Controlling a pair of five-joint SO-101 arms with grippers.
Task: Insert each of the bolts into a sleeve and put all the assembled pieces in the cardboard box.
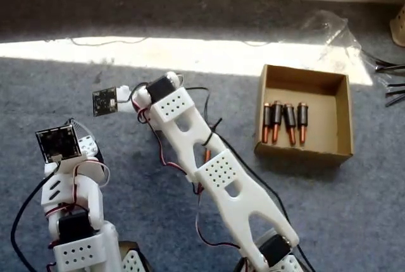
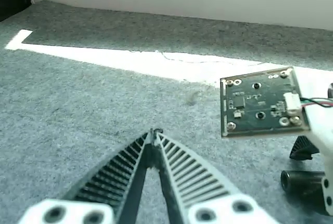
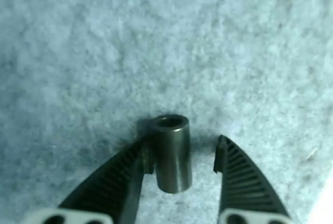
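A black sleeve [image 3: 172, 153] lies on the grey carpet between the fingers of my open right gripper [image 3: 184, 143]. One finger [image 3: 130, 169] touches the sleeve and the other stands apart from it. The left wrist view catches the same sleeve [image 2: 302, 181] below the right arm's camera board [image 2: 260, 101]. My left gripper [image 2: 154, 135] is shut on nothing and hovers over bare carpet. The cardboard box [image 1: 304, 152] at the right holds several assembled pieces [image 1: 285, 120] side by side. A short orange piece [image 1: 207, 153], maybe a bolt, peeks out beside the right arm [image 1: 218, 171].
A crumpled clear plastic bag [image 1: 329, 25] lies behind the box, and black cables [image 1: 392, 85] come in at the right edge. A sunlit strip [image 1: 190, 54] crosses the carpet. The left arm [image 1: 69, 209] stands at the near left.
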